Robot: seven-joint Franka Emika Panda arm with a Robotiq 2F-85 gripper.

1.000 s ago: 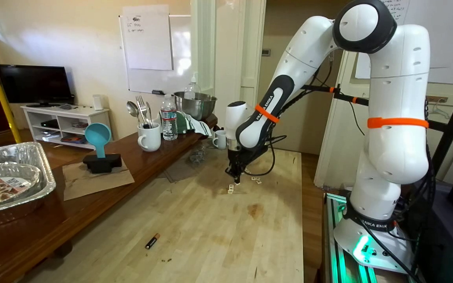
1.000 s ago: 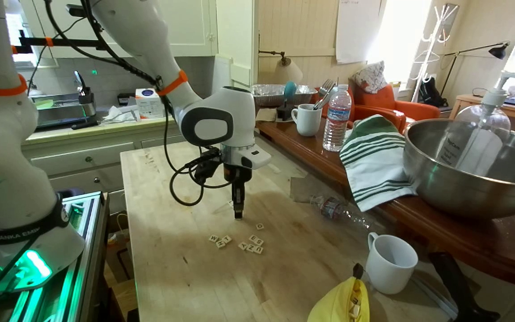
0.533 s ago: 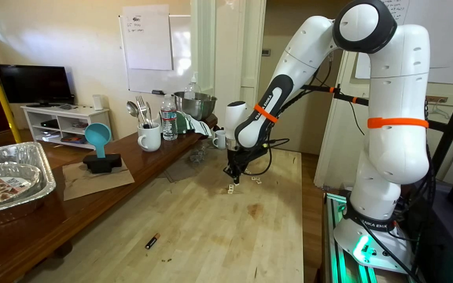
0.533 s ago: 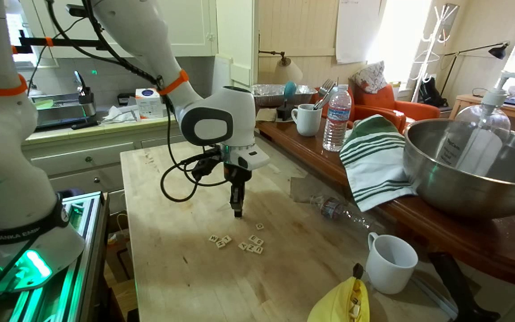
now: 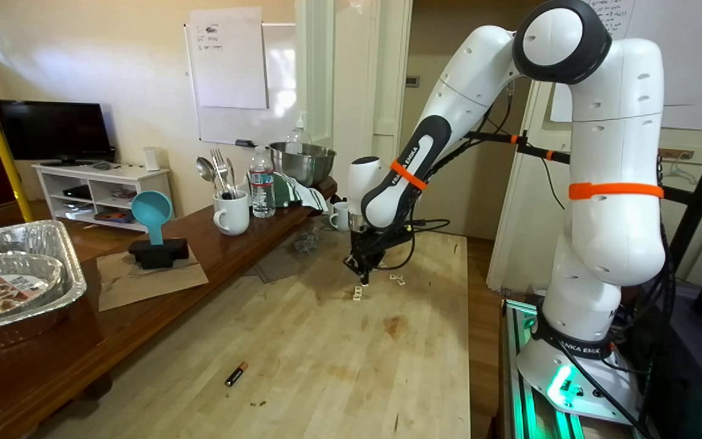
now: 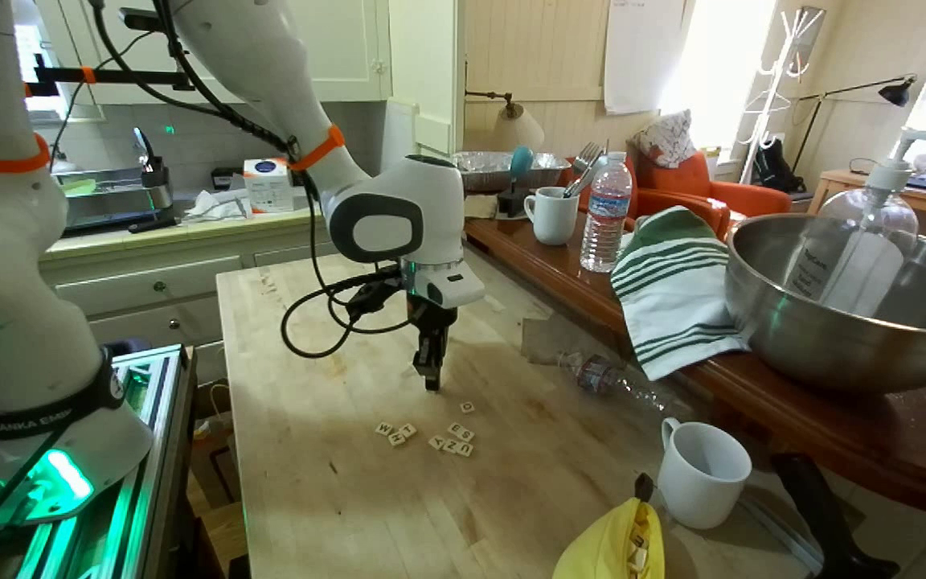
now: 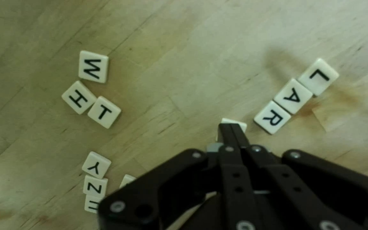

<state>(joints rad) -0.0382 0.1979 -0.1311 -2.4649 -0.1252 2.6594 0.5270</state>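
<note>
Robotiq gripper (image 7: 230, 126) points down, fingers (image 7: 226, 135) pressed together side by side. Half-hidden letter tile (image 7: 242, 126) lies on wooden tabletop (image 7: 171, 38), just left of the L-A-R tile row (image 7: 293, 96) in wrist view, mostly covered by the gripper; letter unreadable, can't tell if the gripper touches it. W tile (image 7: 93, 66), H tile (image 7: 79, 97) and T tile (image 7: 104, 112) clustered well left of the row, same view. Y tile (image 7: 96, 164) and Z tile (image 7: 95, 186) also well left, lower than the row, lined up with a third tile (image 7: 90, 203), partly covered; corner tile (image 7: 127, 180) near those, also partly covered. In an exterior view: black-and-copper battery (image 5: 236, 374) on same tabletop, nearer the camera than the row; white mug (image 5: 342, 216) beyond the row.
</note>
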